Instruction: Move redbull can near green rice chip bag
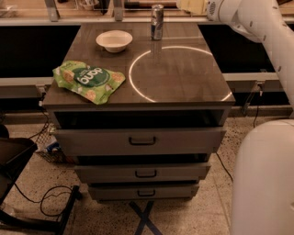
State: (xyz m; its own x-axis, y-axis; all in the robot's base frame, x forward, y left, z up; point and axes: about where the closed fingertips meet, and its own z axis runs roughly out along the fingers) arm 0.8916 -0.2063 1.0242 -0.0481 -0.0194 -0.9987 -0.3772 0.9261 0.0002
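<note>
The redbull can (157, 21), slim and silver with dark patches, stands upright at the far edge of the dark table top (183, 78). The green rice chip bag (88, 81) lies flat at the table's front left corner, partly over the edge. My gripper (190, 5) is at the top of the view, just right of the can's top and apart from it. The white arm (262, 27) reaches it from the right.
A white bowl (114, 40) sits at the far left of the table, left of the can. A bright ring of light (138, 85) marks the table top. Drawers (142, 140) are below. The robot's white body (264, 179) fills the lower right. Cables lie on the floor.
</note>
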